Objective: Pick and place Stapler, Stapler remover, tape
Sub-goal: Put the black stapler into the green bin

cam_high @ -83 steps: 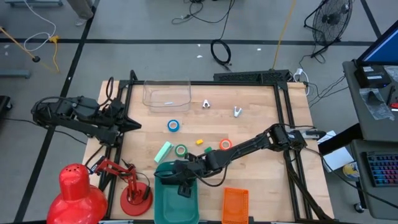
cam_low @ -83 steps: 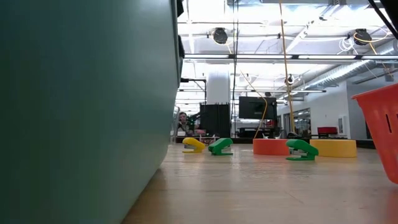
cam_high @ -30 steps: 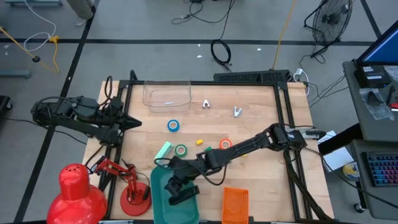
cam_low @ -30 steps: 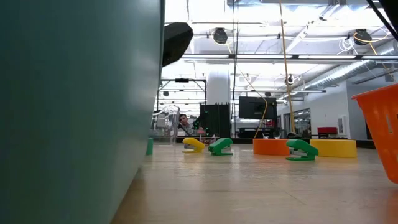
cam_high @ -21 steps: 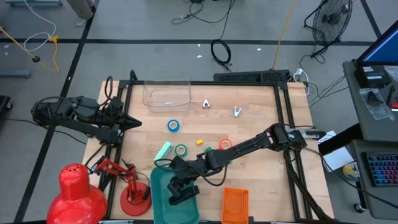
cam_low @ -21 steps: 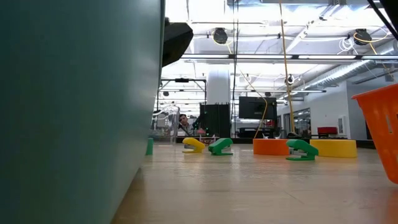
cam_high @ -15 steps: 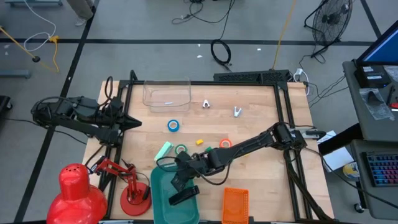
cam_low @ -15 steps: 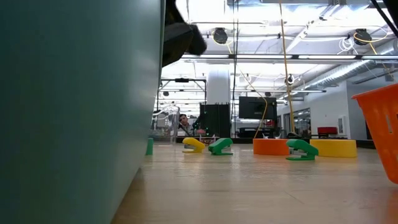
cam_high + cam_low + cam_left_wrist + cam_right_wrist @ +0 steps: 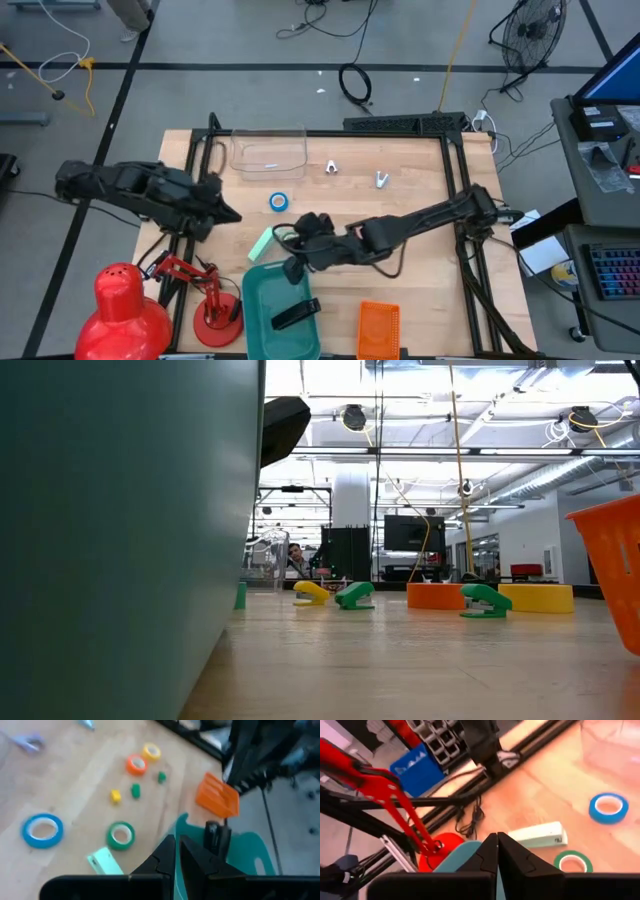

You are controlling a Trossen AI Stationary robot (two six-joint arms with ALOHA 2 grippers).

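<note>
The black stapler lies in the teal bin; its end sticks up past the bin's wall. My right gripper is shut and bare, above the bin's far rim. My left gripper, shut on nothing, hovers at the table's left. On the wood lie a light green stapler, the blue tape, green tape, orange tape and yellow tape. Two staple removers rest near the far edge.
A clear container stands at the far left and an orange basket at the near edge. A red lamp stands beside the bin. Small yellow and green staplers lie between the tapes.
My right gripper has risen out of the teal bin and drawn back toward the far edge, turning as it went; the black stapler stays lying in the bin. My left gripper has sunk a little at the table's left, turning slightly.
</note>
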